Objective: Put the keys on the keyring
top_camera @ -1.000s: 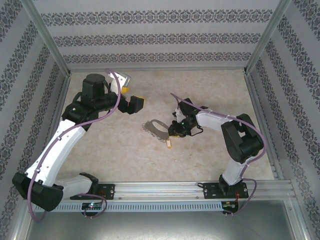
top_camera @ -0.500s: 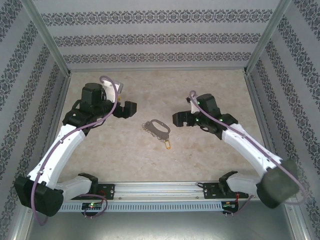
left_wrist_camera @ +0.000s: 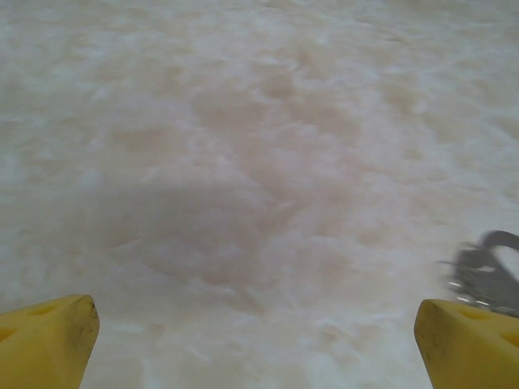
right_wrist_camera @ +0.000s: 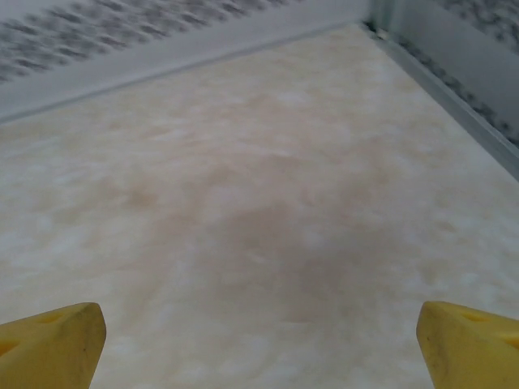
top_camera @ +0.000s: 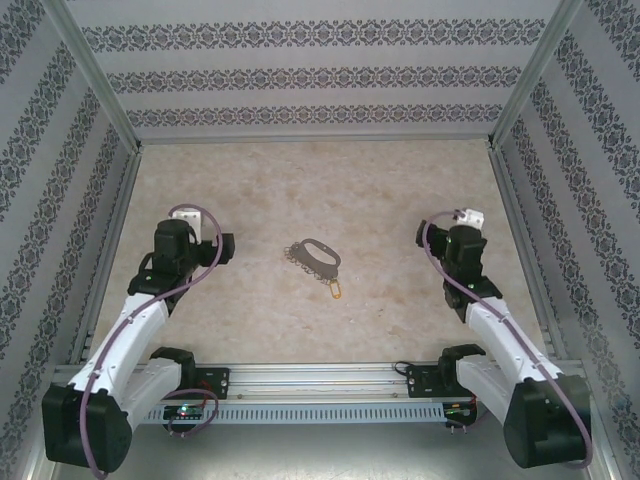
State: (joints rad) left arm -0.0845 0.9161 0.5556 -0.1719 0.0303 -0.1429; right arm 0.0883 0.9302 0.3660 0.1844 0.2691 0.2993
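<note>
Top external: keys (top_camera: pixel 297 255), keyring (top_camera: pixel 320 253) lie between left end effector (left_wrist_camera: pixel 255 340) and right end effector (right_wrist_camera: pixel 259 344), both spread.

No lettering, label, brand or number can be read on anything here.

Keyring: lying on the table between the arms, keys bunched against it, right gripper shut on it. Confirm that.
Not the gripper: the right gripper is open, off to the side of the keyring, as the top external and right wrist views show. The rest stands.
</note>
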